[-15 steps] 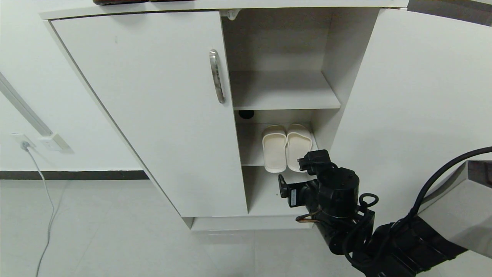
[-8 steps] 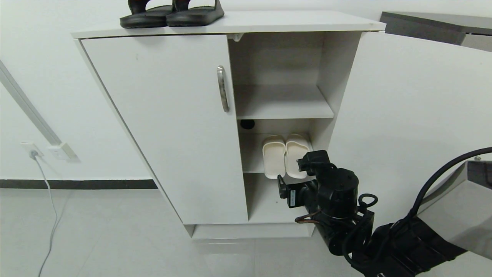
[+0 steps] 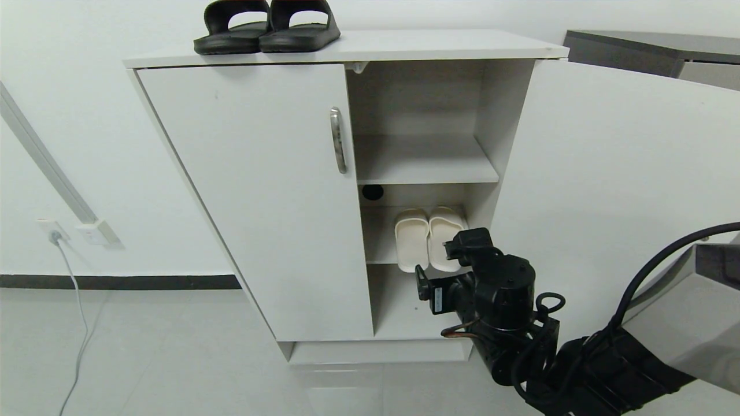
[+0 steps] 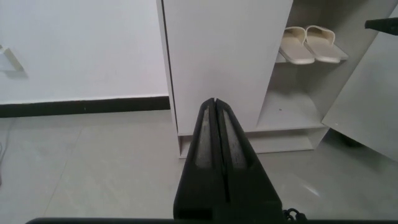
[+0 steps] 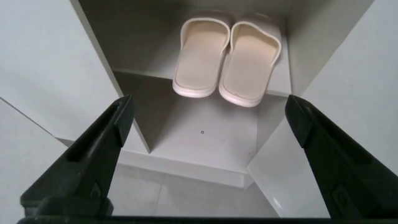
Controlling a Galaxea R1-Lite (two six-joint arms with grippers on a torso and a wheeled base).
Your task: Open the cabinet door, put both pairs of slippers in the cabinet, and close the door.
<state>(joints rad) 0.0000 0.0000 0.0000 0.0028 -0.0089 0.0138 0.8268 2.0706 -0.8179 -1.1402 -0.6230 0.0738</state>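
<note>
Two cream-white foam slippers (image 3: 429,238) (image 5: 225,57) (image 4: 311,45) sit side by side on the middle shelf of the white wooden cabinet (image 3: 433,43), toes pointing inward. The cabinet's right door (image 3: 607,173) stands swung wide open beside them. We see the second pair, black rubber slippers (image 3: 269,29), on the cabinet's top, above the closed left door (image 3: 254,196) with its upright metal handle (image 3: 339,140). Our right gripper (image 3: 433,260) (image 5: 208,115) hangs just in front of the open side, near the cream pair, fingers spread wide and holding nothing. Our left gripper (image 4: 214,106) is low over the pale tiled floor (image 4: 74,162), well apart from the cabinet, its fingers pressed flat together, empty. Away to the left, a grey cable (image 3: 72,323) drops from a wall socket (image 3: 52,231).
</note>
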